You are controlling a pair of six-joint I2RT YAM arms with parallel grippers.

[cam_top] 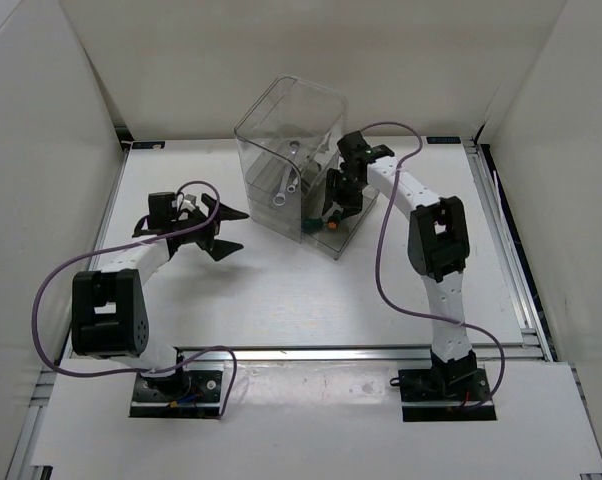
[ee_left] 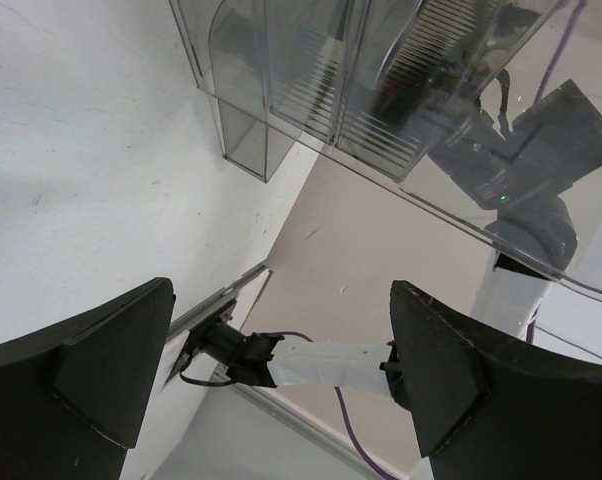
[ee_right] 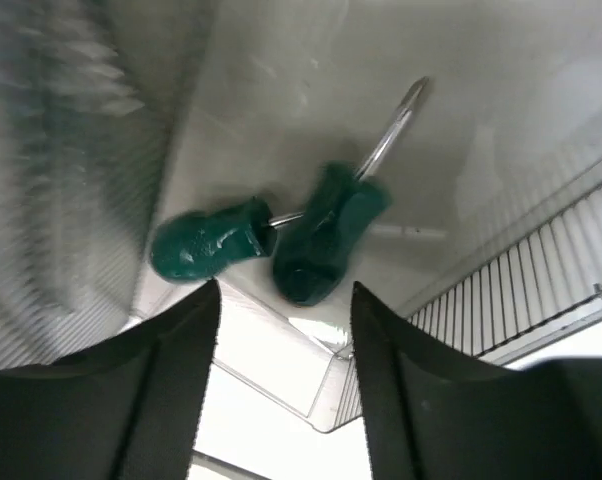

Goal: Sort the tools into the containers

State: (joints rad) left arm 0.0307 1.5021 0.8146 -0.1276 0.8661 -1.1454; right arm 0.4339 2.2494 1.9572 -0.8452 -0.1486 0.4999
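The tall clear organiser [cam_top: 291, 150] stands at the back middle, with one shallow drawer [cam_top: 343, 240] pulled out toward the front right. Two green-handled screwdrivers [ee_right: 209, 245] [ee_right: 326, 235] lie side by side on that drawer's floor, one's shaft running under the other's handle. My right gripper [cam_top: 339, 205] hovers over the drawer; its jaws [ee_right: 286, 295] are open, and the handles lie just beyond the fingertips with nothing between them. Two silver wrenches [cam_top: 289, 180] show through a higher drawer. My left gripper [cam_top: 241, 231] sits left of the organiser [ee_left: 381, 90], wide open [ee_left: 281, 300] and empty. The pliers are hidden.
White walls enclose the table on the left, back and right. The right arm [ee_left: 531, 150] and its purple cable [cam_top: 381, 270] run beside the organiser. A metal rail [cam_top: 361, 350] crosses the near edge just beyond both bases.
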